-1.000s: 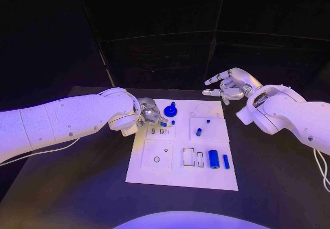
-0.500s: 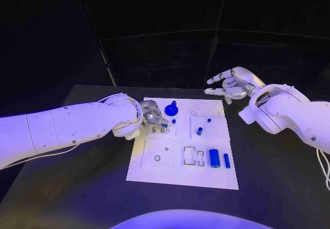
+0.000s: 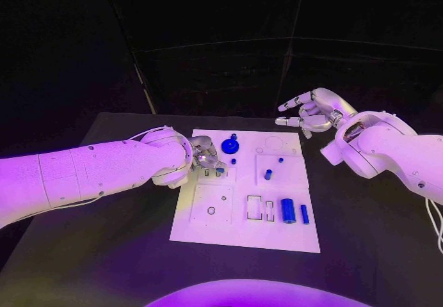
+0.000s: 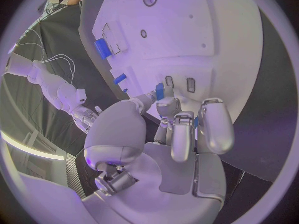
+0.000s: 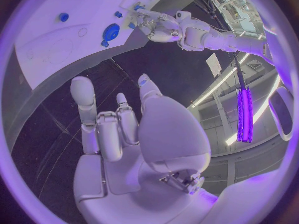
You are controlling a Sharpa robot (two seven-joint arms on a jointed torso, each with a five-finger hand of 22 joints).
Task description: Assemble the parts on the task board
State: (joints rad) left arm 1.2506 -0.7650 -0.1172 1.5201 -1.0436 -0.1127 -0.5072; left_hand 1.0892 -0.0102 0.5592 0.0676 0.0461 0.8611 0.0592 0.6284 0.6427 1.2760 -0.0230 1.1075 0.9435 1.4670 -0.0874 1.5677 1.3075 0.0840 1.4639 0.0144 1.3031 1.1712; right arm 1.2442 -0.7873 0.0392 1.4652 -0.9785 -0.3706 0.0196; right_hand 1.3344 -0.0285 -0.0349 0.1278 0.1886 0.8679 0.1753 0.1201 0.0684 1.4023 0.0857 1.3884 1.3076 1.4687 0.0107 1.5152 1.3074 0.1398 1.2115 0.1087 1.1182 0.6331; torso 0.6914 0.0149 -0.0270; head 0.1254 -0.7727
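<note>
The white task board (image 3: 244, 225) lies mid-table. My left hand (image 3: 205, 155) hovers at its far left part and pinches a small blue part (image 4: 159, 90) between thumb and a finger, just above two small slots (image 4: 169, 81). On the board sit a round blue knob (image 3: 230, 146), a blue peg (image 3: 267, 174), a blue cylinder (image 3: 287, 210) and a thin blue bar (image 3: 304, 214). My right hand (image 3: 309, 112) is raised beyond the board's far right corner, fingers apart, holding nothing.
Rectangular outlines (image 3: 253, 208) and a small ring hole (image 3: 210, 211) mark the board's near half. Black table (image 3: 102, 243) surrounds the board on all sides. In the right wrist view the left hand (image 5: 152, 27) sits by the knob (image 5: 111, 32).
My left forearm has swung lower and the hand has edged slightly toward the slots with the blue part still pinched. The right hand has barely moved.
</note>
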